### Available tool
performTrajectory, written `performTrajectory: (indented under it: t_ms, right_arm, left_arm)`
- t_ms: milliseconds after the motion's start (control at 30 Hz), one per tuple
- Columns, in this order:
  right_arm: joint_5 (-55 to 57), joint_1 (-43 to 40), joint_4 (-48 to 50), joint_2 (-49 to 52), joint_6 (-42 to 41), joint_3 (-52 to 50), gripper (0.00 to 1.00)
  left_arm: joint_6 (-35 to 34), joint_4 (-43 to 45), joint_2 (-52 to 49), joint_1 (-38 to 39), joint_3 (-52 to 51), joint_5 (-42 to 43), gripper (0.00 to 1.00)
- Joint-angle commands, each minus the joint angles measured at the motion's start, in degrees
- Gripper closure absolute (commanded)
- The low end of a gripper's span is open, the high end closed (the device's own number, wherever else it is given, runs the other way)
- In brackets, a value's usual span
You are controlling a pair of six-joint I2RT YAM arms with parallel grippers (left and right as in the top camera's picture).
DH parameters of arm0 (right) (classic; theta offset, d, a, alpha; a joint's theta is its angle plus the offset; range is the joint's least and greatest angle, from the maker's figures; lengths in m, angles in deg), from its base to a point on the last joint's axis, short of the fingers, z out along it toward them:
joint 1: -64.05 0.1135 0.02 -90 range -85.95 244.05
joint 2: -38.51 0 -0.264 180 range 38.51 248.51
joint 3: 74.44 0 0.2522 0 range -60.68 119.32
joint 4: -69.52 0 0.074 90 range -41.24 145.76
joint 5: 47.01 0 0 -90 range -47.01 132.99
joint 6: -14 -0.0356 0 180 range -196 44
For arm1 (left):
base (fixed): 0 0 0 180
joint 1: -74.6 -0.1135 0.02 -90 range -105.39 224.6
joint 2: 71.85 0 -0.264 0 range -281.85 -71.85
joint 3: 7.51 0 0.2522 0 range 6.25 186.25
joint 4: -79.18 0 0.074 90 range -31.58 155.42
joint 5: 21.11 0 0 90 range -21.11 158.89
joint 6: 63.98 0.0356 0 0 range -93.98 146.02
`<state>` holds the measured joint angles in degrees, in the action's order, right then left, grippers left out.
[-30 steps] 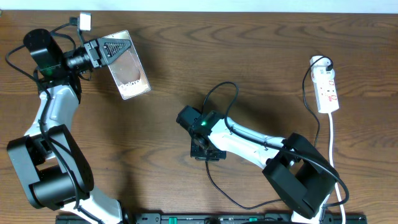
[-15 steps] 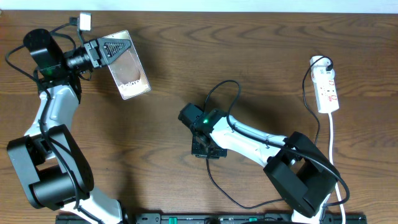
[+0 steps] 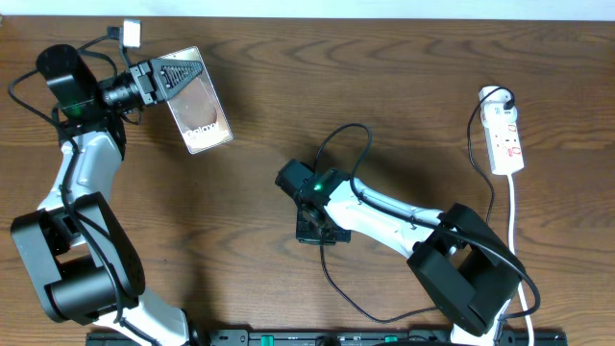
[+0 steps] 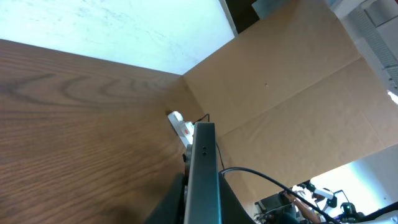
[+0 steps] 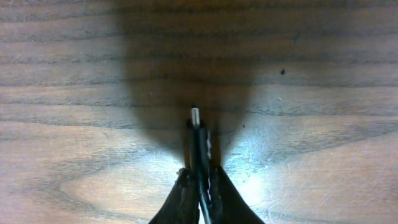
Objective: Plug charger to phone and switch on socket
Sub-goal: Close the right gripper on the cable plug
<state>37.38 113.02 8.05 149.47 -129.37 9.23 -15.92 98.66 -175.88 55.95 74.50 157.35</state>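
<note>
Charger sits pinched in right tool; left tool grips phone.

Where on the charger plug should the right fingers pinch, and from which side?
Probably on the black plug body, across its narrow sides, coming from straight above. It is slim and straight, and that leaves the metal tip clear of the fingers for the phone.
</note>
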Motion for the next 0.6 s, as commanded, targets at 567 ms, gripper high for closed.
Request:
performTrajectory:
  t_ms: [567]
  right_arm:
    - [-23.0, -9.0, 15.4, 0.7, 20.5, 0.5, 0.99]
  left_arm:
    - [0.4, 0.3, 1.3, -0.3, 0.4, 1.6, 0.93]
